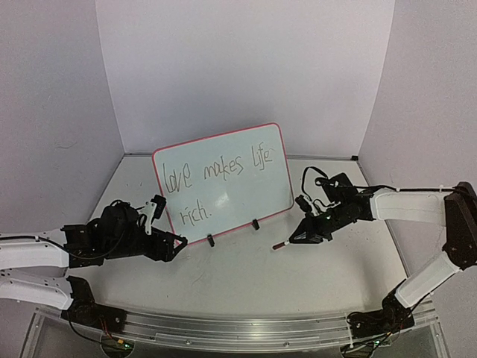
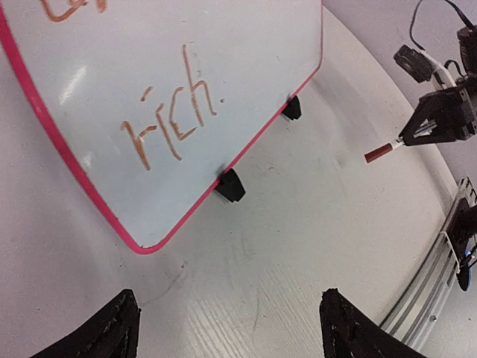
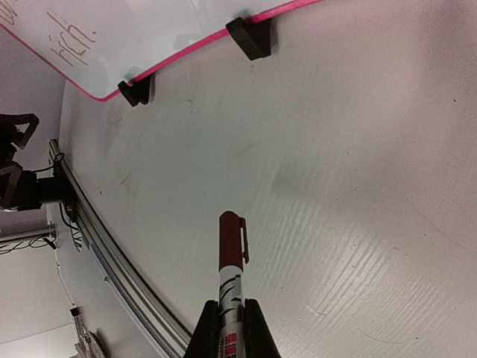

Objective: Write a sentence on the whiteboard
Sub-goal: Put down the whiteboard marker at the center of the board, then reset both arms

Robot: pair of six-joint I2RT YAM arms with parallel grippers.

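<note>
- The whiteboard stands leaning back on its two clip feet mid-table, between the arms. The sentence "love makes life rich." fills two lines and ends in a full stop, so we judge the writing done.
- The right gripper is clamped on the marker, which has its red cap on.
- The marker's long axis runs low over the table, cap end toward the left arm and not at the whiteboard's face.
- The whiteboard lies left of that tip and farther from the bases, near but apart.
- The left gripper is nearer, just beside the whiteboard's lower left corner, spread wide and holding nothing.
- We see no container.
</note>
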